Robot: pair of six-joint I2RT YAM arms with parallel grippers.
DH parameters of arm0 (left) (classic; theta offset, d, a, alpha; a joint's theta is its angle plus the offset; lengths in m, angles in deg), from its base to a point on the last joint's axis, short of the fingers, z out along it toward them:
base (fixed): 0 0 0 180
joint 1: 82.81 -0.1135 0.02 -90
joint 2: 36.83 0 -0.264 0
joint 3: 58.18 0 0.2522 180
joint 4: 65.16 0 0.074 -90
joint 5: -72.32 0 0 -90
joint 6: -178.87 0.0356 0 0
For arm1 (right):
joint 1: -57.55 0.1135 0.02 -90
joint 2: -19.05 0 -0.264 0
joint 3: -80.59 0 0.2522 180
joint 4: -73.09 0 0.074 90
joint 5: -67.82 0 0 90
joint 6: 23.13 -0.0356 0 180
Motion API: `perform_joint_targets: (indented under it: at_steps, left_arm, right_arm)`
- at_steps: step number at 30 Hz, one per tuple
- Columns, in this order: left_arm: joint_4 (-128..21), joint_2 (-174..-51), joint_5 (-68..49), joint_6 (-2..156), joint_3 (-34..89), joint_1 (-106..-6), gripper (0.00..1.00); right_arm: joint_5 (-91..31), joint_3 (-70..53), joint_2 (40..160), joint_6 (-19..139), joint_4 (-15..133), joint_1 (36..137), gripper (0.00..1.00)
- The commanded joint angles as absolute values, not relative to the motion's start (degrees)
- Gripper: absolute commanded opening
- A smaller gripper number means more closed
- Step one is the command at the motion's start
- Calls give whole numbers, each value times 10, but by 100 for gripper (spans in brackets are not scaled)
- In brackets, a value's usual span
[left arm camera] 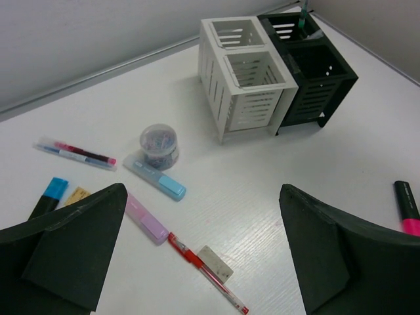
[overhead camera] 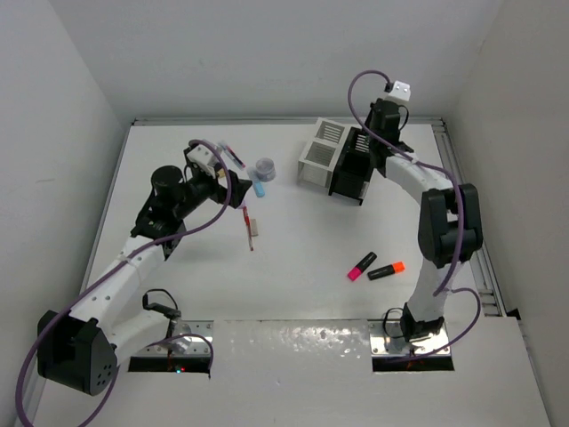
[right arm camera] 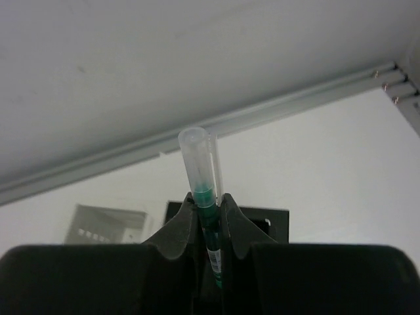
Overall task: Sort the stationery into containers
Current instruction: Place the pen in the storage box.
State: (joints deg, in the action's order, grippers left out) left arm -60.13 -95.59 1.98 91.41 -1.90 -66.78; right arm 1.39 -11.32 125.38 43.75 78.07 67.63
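My left gripper [left arm camera: 202, 190] [overhead camera: 233, 191] hangs open over the left-middle of the table with nothing between its fingers. Under it lie a thin red pen [left arm camera: 197, 262] [overhead camera: 248, 229] with a small grey eraser [left arm camera: 216, 264] against it, a pastel pink stick [left arm camera: 147, 220] and a pastel blue stick [left arm camera: 157, 178]. The white bin [left arm camera: 249, 79] [overhead camera: 320, 153] and black bin [left arm camera: 321, 72] [overhead camera: 354, 173] stand joined at the back. My right gripper [right arm camera: 209, 200] [overhead camera: 366, 142] is shut on a green pen [right arm camera: 200, 164], held upright over the black bin [right arm camera: 275, 220].
A greyish round piece [left arm camera: 159, 144] [overhead camera: 265, 167] sits by two thin pens [left arm camera: 79, 153]. A blue-ended highlighter [left arm camera: 51, 193] and a small tan piece [left arm camera: 77, 195] lie at the left. Pink [overhead camera: 361, 266] and orange [overhead camera: 386, 270] highlighters lie front right.
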Motion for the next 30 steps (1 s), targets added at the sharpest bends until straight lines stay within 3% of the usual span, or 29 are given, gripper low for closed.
perform_joint_targets:
  at_steps: [1, 17, 20, 25, 30]
  left_arm:
    - [-600, -954, 1, 912, -14, -679, 100]
    - [-623, -974, -10, 922, -14, -700, 100]
    - [-627, -976, -10, 923, -15, -703, 100]
    - [-637, -976, -8, 927, -16, -706, 100]
    - [-646, -976, -12, 937, -15, -709, 100]
  right_arm:
    - [37, -142, 1286, 427, 780, 673, 0]
    - [25, -90, 1345, 392, 837, 675, 1]
    - [23, -85, 1341, 384, 831, 677, 8]
    - [22, -81, 1330, 379, 824, 678, 34]
    - [18, -71, 1309, 376, 818, 679, 46]
